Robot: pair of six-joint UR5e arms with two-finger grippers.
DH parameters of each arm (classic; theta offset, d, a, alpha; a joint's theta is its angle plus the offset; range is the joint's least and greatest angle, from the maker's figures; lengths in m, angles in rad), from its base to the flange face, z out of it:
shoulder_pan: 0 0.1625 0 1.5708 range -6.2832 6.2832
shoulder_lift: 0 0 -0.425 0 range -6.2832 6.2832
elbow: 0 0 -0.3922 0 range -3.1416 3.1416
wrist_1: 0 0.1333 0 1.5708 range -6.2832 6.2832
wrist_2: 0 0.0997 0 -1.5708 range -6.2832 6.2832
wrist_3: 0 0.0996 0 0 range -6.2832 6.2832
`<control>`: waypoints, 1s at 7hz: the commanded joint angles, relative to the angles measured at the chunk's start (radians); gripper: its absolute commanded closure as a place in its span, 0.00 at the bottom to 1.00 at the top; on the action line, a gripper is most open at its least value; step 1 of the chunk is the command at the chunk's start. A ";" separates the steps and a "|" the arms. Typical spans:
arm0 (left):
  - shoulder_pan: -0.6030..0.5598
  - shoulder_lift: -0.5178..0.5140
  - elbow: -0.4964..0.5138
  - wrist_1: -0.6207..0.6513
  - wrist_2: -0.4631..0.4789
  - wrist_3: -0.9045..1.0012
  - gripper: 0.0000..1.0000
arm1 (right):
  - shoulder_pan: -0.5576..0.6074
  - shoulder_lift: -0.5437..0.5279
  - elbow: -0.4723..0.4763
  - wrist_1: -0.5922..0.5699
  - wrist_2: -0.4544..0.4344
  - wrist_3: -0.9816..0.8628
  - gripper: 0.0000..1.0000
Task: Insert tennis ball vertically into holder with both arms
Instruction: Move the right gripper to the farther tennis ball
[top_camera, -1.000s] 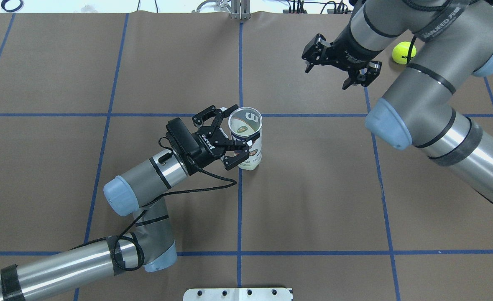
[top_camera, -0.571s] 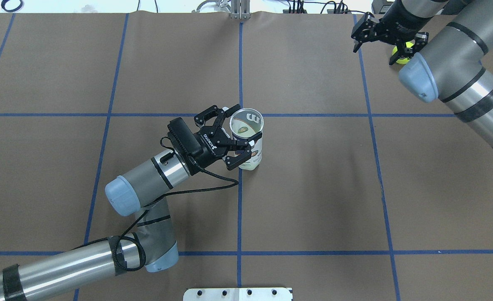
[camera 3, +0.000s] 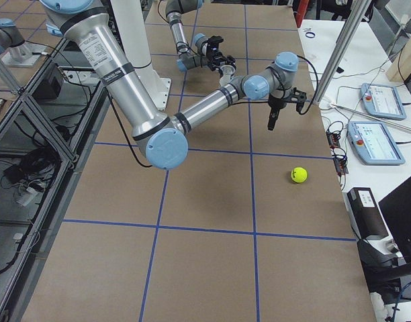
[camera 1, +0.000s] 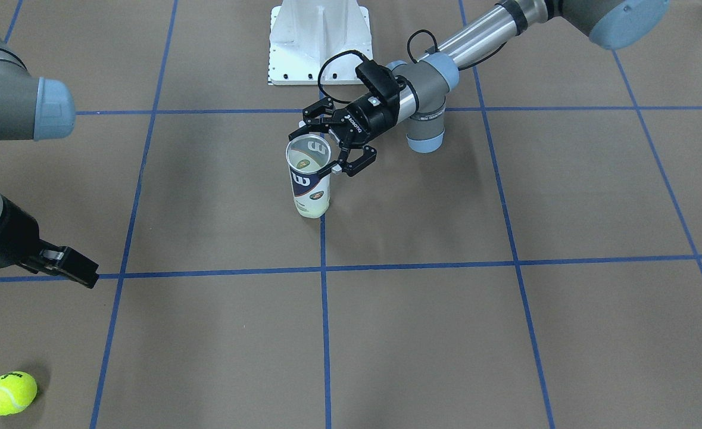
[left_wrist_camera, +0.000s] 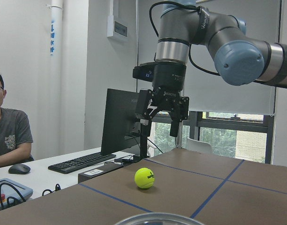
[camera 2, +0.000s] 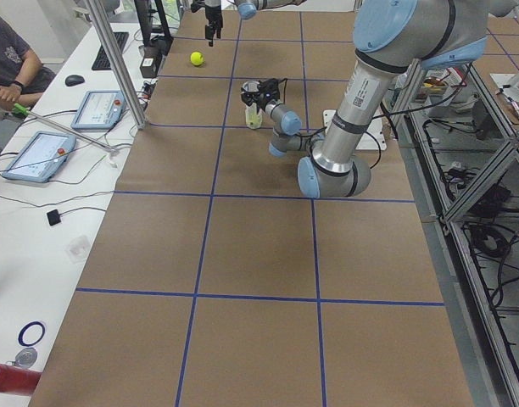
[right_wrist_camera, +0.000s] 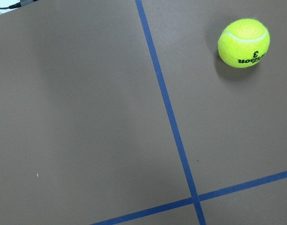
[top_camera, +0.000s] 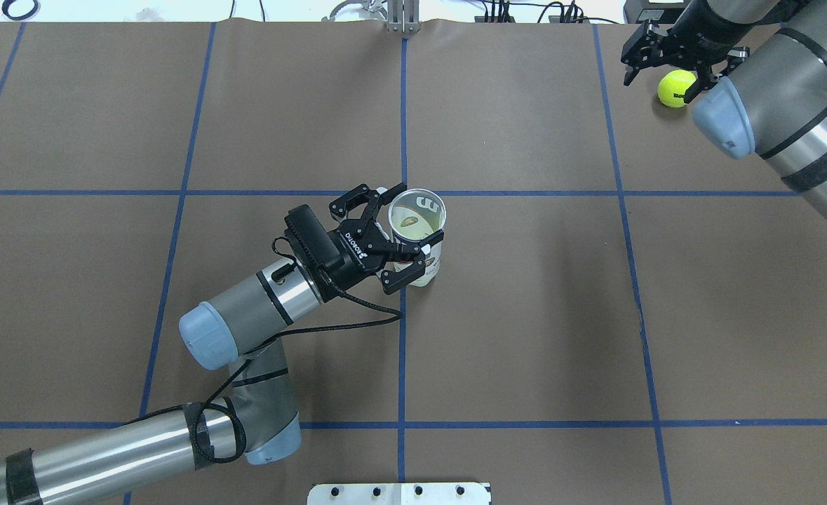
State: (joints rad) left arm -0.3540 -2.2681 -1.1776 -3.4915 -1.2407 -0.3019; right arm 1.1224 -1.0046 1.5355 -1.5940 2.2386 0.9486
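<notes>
The holder is a clear can with a white and navy label. It stands upright and open-topped near the table's middle, and also shows in the front view. My left gripper is open, with a finger on each side of the can near its rim; I cannot tell if they touch it. The yellow tennis ball lies on the table at the far right, and also shows in the right wrist view. My right gripper is open and empty, and hangs above the table to one side of the ball, pointing down.
The white pedestal base stands at the robot's side of the table. Blue tape lines cross the brown tabletop. Beyond the far edge, a seated operator is at a desk with a keyboard, monitor and tablets.
My right arm has swung further toward the far right corner and now hangs nearer the ball. My left gripper has stayed open around the can.
</notes>
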 commanded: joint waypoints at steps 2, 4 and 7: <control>0.004 -0.011 -0.001 0.005 0.007 0.001 0.08 | 0.013 -0.011 -0.035 0.002 -0.005 -0.057 0.00; 0.004 -0.013 0.001 0.009 0.042 0.003 0.08 | 0.057 -0.011 -0.095 0.002 -0.008 -0.178 0.00; 0.006 -0.013 0.012 0.012 0.044 0.004 0.08 | 0.077 -0.022 -0.204 0.099 -0.014 -0.226 0.00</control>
State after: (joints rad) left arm -0.3485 -2.2809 -1.1713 -3.4799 -1.1974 -0.2982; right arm 1.1931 -1.0190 1.3717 -1.5489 2.2259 0.7332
